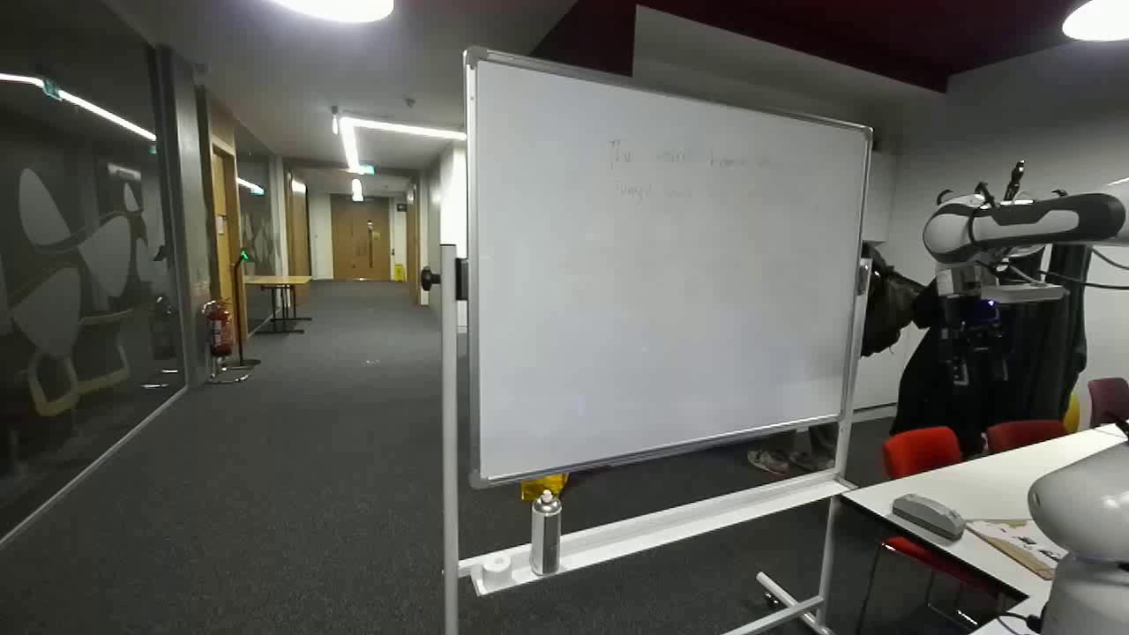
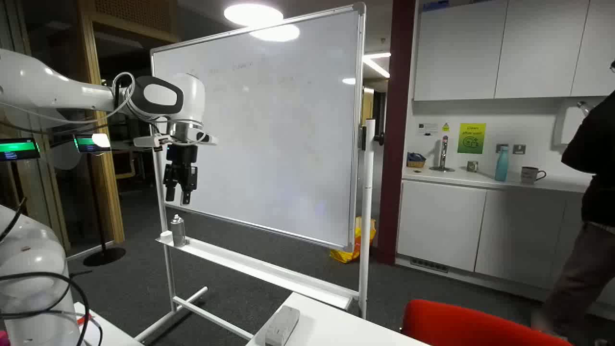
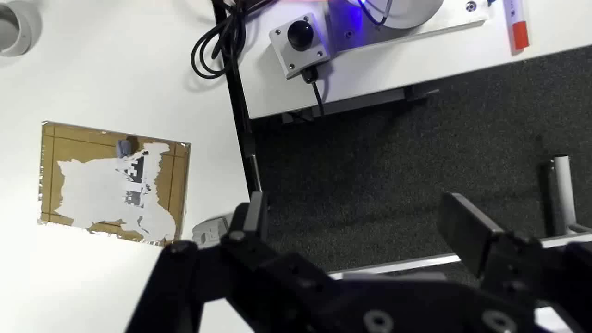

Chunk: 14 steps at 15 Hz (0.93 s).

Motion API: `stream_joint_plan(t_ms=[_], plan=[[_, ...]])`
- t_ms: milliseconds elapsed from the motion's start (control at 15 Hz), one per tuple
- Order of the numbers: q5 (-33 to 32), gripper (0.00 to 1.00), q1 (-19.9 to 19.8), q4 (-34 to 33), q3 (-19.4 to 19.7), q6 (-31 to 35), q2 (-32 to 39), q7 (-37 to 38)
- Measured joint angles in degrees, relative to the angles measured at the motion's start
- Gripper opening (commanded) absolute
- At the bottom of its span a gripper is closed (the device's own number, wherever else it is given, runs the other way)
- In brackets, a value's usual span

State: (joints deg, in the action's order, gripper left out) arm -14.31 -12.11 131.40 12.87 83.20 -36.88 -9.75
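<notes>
- Your gripper [image 3: 356,210] hogs the bottom of the wrist view around 6 o'clock, fingers spread wide apart, dark carpet [image 3: 360,152] showing through the gap.
- Whiteboard [image 2: 269,134] is the big neighbor: in an exterior view you see the gripper overlapping it near 8 o'clock, though I can't tell how close it really is. Faint writing [image 1: 688,168] sits toward the board's 12.
- You've got a silver spray can [image 2: 178,231] upright on the white tray [image 2: 269,271], at 6 o'clock from the gripper in that view and clear of it. White roll [image 1: 497,569] is just beside the can.
- Wrist view again: your white table [image 3: 138,83] fills the 9 o'clock side, cardboard sheet [image 3: 111,185] on it.
- Button box [image 3: 296,59] at 12, red-tipped marker [image 3: 519,27] near 2.
</notes>
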Motion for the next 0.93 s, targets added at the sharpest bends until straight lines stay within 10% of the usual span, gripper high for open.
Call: stream_joint_plan(t_ms=[933], plan=[[-1.04, 1.00, 0.13, 0.97, 0.68, 5.17, -0.15, -0.12]])
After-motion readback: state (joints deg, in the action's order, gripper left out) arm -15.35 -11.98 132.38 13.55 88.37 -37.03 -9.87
